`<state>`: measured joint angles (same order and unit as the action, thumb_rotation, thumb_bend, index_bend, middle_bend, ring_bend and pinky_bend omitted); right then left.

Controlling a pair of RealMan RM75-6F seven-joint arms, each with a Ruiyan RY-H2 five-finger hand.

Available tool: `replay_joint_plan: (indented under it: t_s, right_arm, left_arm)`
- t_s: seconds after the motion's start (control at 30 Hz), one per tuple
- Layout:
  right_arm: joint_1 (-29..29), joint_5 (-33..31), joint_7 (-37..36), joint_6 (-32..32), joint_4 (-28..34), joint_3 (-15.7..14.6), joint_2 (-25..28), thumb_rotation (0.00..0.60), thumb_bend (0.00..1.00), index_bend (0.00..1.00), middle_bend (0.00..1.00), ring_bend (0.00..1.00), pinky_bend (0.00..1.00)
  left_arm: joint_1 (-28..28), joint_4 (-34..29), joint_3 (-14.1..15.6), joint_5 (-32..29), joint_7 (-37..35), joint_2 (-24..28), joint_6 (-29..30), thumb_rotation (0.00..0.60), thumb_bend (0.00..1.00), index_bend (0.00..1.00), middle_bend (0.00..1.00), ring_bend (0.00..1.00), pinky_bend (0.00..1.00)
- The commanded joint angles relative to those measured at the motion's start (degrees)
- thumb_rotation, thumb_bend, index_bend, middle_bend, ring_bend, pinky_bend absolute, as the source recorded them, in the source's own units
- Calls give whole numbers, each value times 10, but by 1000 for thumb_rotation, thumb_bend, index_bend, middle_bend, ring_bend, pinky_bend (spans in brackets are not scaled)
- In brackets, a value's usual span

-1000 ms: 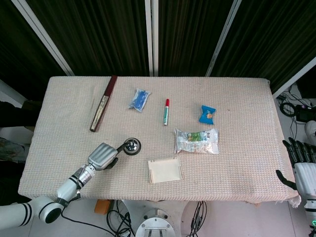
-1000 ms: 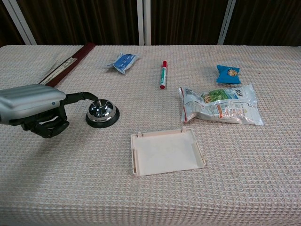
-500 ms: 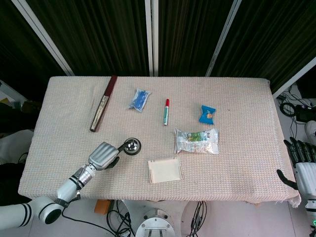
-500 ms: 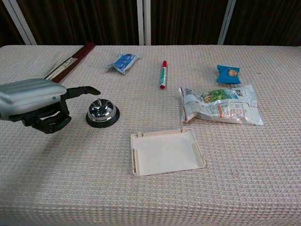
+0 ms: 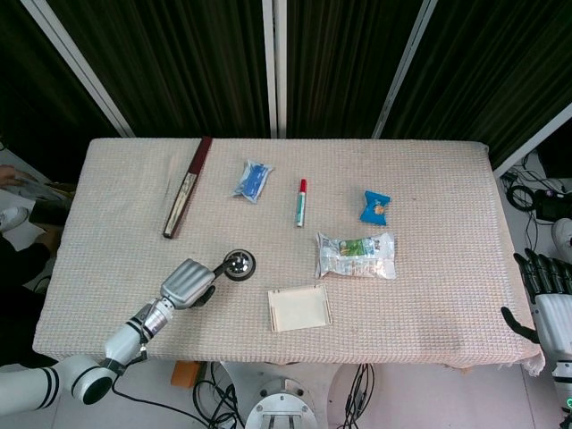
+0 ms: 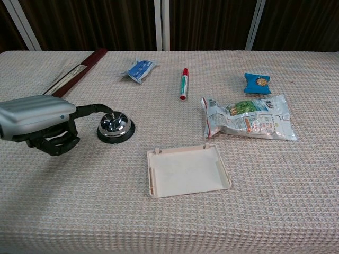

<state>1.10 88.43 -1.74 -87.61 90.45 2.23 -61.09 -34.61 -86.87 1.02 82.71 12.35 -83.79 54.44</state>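
- left robot hand (image 6: 37, 123) sits low over the desk (image 6: 275, 190) near its front left; one finger (image 6: 98, 108) stretched out with its tip on the button on top of the round chrome call bell with black base (image 6: 115, 126), other fingers curled under. grasping nothing, just pressing/touching the bell top.
- same left robot hand (image 5: 186, 282) in head view, with the bell (image 5: 239, 264) under its fingertip.
- bell stands upright on the woven beige cloth of the desk, left of centre, toward the front edge.
- right robot hand (image 5: 547, 299) is off the right end of the desk, well apart from everything on it; fingers apart, released, holding nothing. only the head view shows it.
- shallow cream plastic tray or lid (image 6: 188, 170) lies flat right of the bell and nearer the front, not touching it.
- clear crinkled snack bag with green and orange print (image 6: 248, 117) lies right of centre, just behind the tray.
- red-capped marker with white and green barrel (image 6: 184, 83) lies further back, roughly centre.
- small blue and white sachet (image 6: 138, 70) left of the marker.
- small blue snack packet (image 6: 257, 83) behind the snack bag.
- long dark red flat case with a pale strip (image 6: 73, 75) lies diagonally at the back left.
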Motion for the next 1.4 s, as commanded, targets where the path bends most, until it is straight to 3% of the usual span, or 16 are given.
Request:
replay_joint_plan:
  t_s: [0.03, 0.17, 0.43, 0.77, 1.07, 1.4]
  right_arm:
    - [0, 0, -1, -1, -1, 0, 0, 600, 178, 0, 0, 0, 0]
    - [0, -1, -1, 1, -2, 0, -1, 600, 178, 0, 0, 0, 0]
    - [0, -2, 0, 2, -1, 0, -1, 600, 179, 0, 0, 0, 0]
    - [0, -3, -3, 1, -2, 1, -1, 600, 179, 0, 0, 0, 0]
    - [0, -5, -2, 3, -3, 1, -1, 600, 179, 0, 0, 0, 0]
    - [0, -5, -4, 3, -3, 1, 0, 600, 180, 0, 0, 0, 0]
  left_arm:
    - [2, -2, -4, 6, -4, 2, 13, 600, 591, 37, 861, 844, 745]
    - [5, -1, -3, 14, -8, 1, 22, 600, 594, 37, 861, 847, 745]
    - [-5, 3, 4, -12, 11, -2, -19, 600, 594, 37, 861, 847, 744]
    - [6, 4, -8, 12, -1, -5, 35, 600, 594, 37, 861, 847, 745]
    - [-5, 0, 5, -14, 18, -1, -18, 600, 594, 38, 861, 847, 743]
    - [5, -3, -4, 18, 1, -2, 35, 600, 594, 38, 862, 847, 743]
